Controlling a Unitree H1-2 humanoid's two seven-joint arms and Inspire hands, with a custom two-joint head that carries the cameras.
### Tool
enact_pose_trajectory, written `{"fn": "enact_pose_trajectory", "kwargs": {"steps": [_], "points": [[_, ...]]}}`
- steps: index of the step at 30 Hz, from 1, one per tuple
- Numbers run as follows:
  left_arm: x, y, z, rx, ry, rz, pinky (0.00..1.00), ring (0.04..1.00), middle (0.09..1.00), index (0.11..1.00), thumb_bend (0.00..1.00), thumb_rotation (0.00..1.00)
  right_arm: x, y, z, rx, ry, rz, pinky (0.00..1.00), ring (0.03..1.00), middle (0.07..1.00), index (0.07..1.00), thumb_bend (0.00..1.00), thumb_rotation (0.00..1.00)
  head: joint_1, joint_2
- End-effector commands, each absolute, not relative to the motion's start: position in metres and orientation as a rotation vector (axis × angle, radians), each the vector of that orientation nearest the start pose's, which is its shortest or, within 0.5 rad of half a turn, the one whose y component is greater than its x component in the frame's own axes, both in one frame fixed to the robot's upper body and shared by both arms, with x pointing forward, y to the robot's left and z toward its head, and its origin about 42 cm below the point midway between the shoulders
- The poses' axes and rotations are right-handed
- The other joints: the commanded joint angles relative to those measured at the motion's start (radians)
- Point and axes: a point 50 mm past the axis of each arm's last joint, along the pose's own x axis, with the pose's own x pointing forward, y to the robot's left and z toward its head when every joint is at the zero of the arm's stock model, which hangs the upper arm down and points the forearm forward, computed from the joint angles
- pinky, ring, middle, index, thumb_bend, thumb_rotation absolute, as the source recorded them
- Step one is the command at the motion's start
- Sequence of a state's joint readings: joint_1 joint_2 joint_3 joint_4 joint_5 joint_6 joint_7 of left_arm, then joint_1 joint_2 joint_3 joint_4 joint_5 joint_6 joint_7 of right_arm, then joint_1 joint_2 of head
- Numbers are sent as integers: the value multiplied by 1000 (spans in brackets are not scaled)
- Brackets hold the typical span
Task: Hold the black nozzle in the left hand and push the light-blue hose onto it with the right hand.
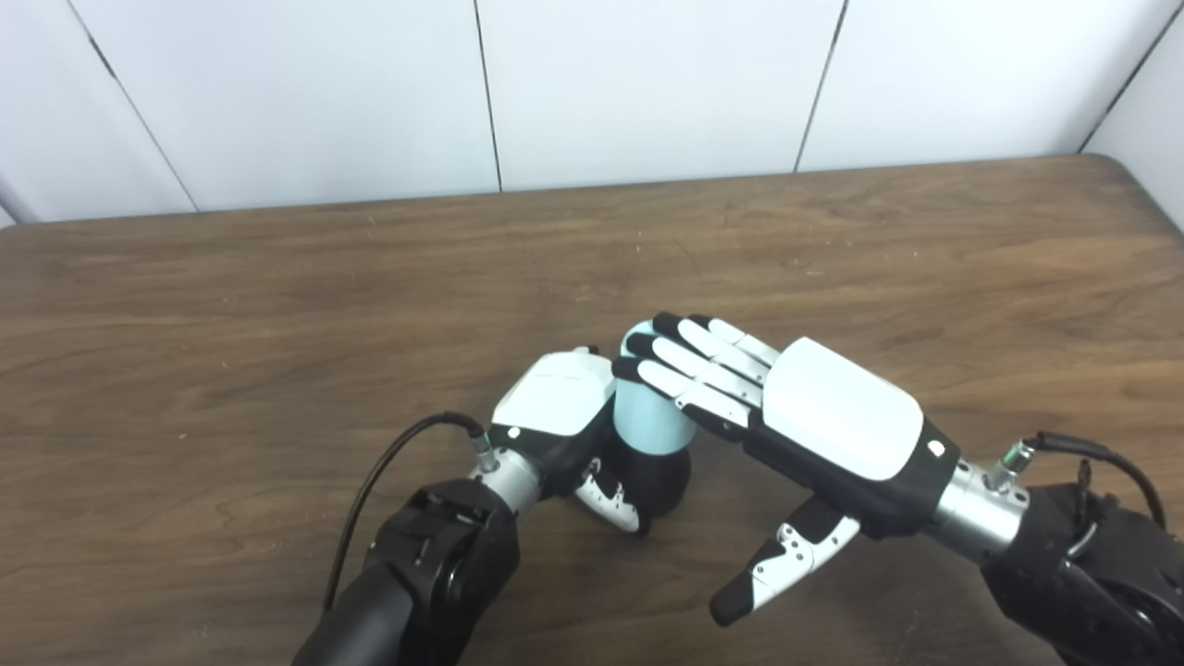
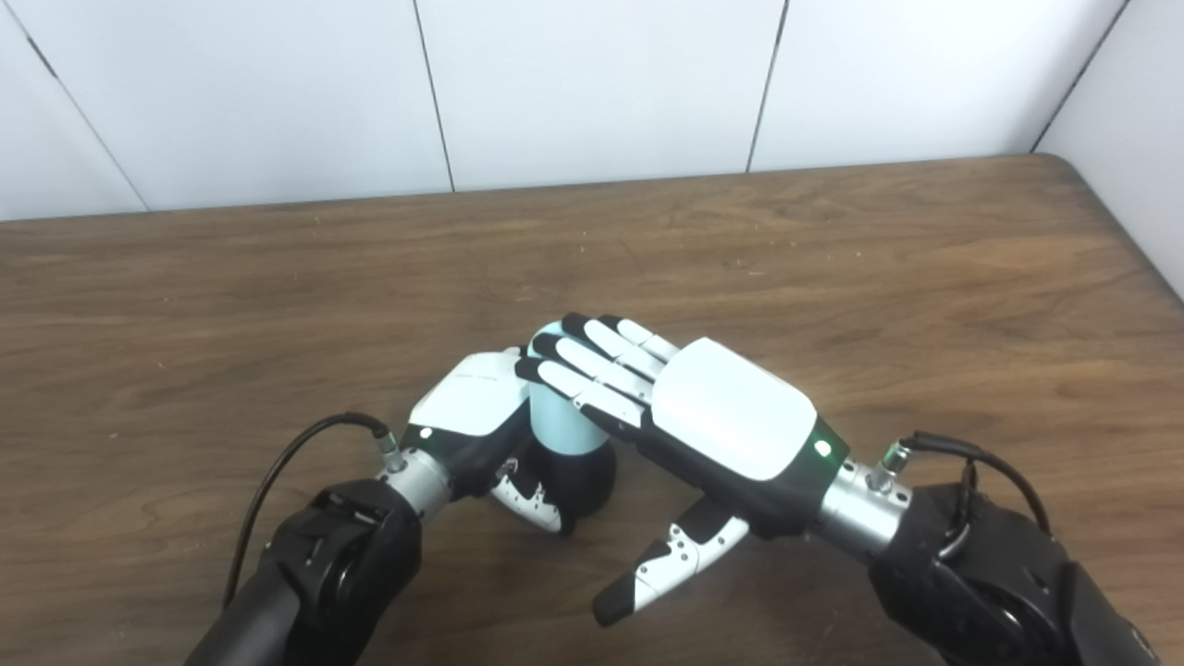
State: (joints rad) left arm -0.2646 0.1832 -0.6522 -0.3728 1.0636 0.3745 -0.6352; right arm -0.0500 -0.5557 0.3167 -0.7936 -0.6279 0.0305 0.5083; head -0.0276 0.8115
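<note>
Centrally, left hand (image 1: 564, 407) grips nozzle (image 1: 659, 481); table (image 1: 277, 305) edges far.

The light was even and bright, falling from overhead and leaving only a soft, short shadow under my right hand (image 1: 837, 421) on the brown wood-grain table (image 1: 231, 305). Its white back plate glared nearly blank, as did that of my left hand (image 2: 467, 398). Both views were slightly soft, and the pale panelled wall (image 2: 601, 83) looked washed out.
</note>
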Motion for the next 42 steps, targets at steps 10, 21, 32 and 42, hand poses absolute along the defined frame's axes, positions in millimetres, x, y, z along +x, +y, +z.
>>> {"fn": "enact_pose_trajectory", "kwargs": {"steps": [10,21,32,42], "points": [[265,80,167,1317,-62,-877,1000,724,497,481,523,0,194,-216,234,-1197,-384,926,1000,991,985,976,612,973,-3,3],[267,82,165,1307,-84,-865,785,696,497,487,522,0,195,-215,239,-1200,-390,910,1000,991,983,976,612,971,-4,3],[274,83,170,1358,-64,-913,987,882,912,876,988,208,195,-215,240,-1210,-397,894,1000,992,985,977,613,971,-2,7],[276,87,169,1302,-53,-895,958,872,874,841,972,179,195,-214,240,-1212,-400,891,1000,994,988,978,613,970,-4,10]]}}
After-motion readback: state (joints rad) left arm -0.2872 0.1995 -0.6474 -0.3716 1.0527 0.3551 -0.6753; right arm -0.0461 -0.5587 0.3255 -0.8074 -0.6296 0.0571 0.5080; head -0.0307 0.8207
